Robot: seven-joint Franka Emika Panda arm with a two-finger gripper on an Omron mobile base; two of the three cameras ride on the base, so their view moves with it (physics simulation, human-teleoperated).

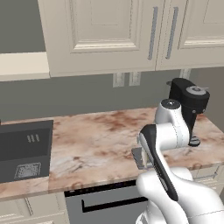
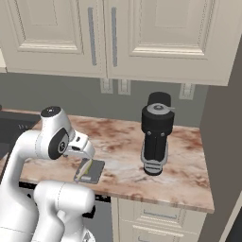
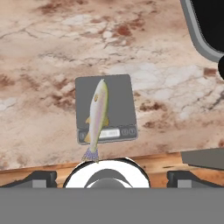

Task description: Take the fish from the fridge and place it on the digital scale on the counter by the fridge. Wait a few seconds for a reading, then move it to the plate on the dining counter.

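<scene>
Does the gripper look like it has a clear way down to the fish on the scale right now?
Probably yes. The fish lies bare on the digital scale, the open gripper hangs above it, and the coffee machine stands well aside.

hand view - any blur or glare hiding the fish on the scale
Hand view: sharp, evenly lit, no glare; the fish lies plain on the digital scale, tail past its front edge. Right base view: fish small, in full view below the gripper.

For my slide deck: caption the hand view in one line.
Fish lying lengthwise on the digital scale on the marbled counter, tail overhanging the display edge.
</scene>
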